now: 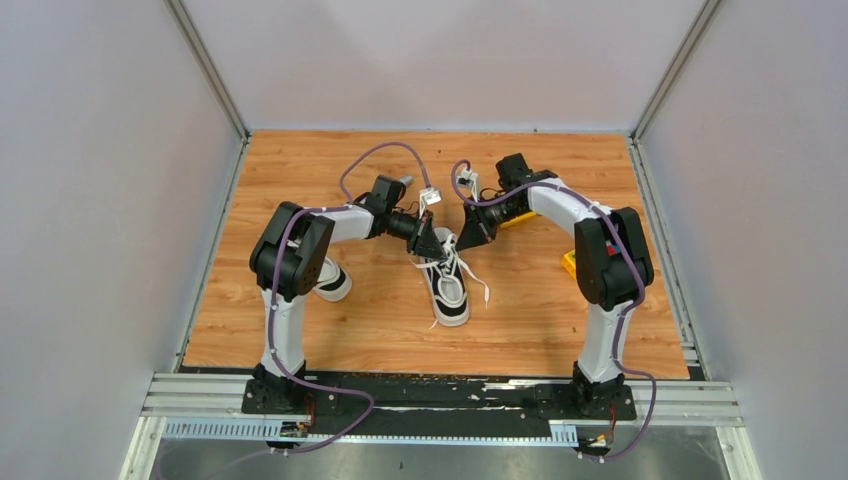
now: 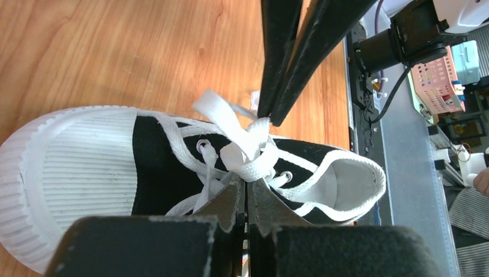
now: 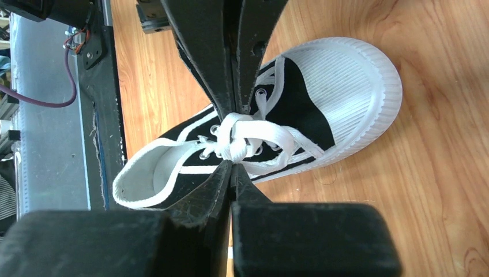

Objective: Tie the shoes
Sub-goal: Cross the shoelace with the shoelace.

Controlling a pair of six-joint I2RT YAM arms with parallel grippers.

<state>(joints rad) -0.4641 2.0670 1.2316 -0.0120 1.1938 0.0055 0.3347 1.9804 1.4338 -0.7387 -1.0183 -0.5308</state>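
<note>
Left gripper [image 2: 247, 186] and right gripper [image 2: 269, 120] both clamp the laces [image 2: 252, 151], facing across the shoe [image 2: 75, 173], toe toward the tabletop's [image 1: 300, 335] far edge

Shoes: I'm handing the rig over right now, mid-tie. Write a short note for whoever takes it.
Left gripper: jaws shut on the laces of the centre shoe.
Right gripper: jaws shut on the same bunch of lace, from the opposite side.
Other shoe: at the left, partly hidden, its laces not visible.
Done: laces crossed and bunched over the tongue; no finished bow shows.
To do: finish this bow, then probably the other shoe.
</note>
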